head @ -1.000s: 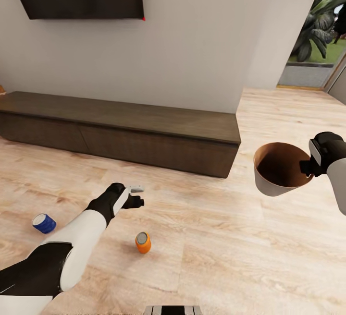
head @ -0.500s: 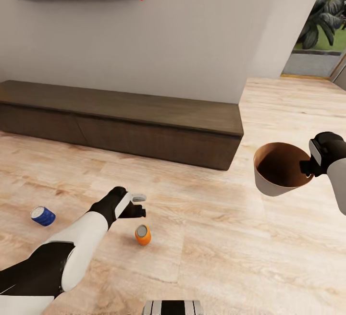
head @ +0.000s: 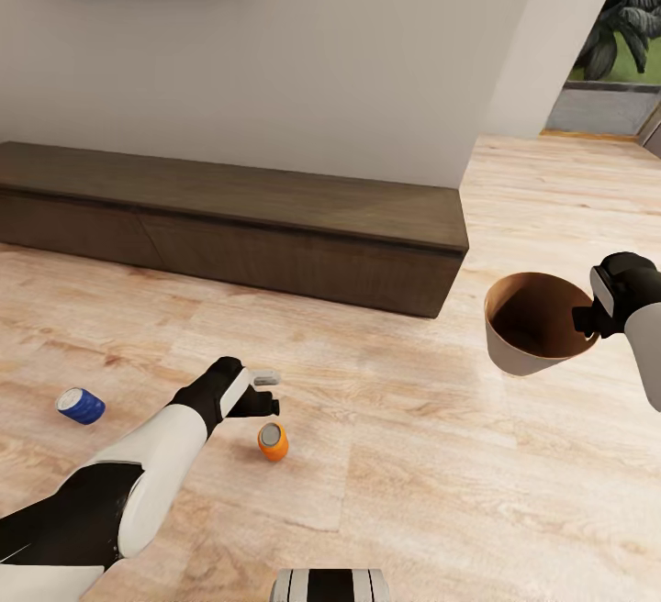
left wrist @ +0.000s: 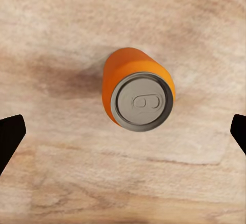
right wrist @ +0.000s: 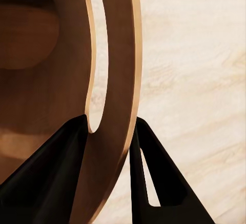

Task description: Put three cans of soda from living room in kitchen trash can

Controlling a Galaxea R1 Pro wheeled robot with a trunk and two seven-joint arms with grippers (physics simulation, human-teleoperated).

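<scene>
Orange can [head: 273, 441] upright on the floor, long axis vertical, silver top straight below the left gripper [head: 261, 393] (centred between the spread fingers [left wrist: 11, 134] in the wrist view). Blue can [head: 80, 406] on its side, well apart to the left. Right gripper [head: 584, 320] clamped on the bin [head: 532, 322] rim, held off the floor. Left arm clearly nearer.

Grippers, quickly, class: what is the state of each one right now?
Left gripper: open, fingers spread wide above the upright orange soda can with the silver top, not touching it.
Right gripper: shut on the rim of the pale grey tapered trash can with the brown inside.
</scene>
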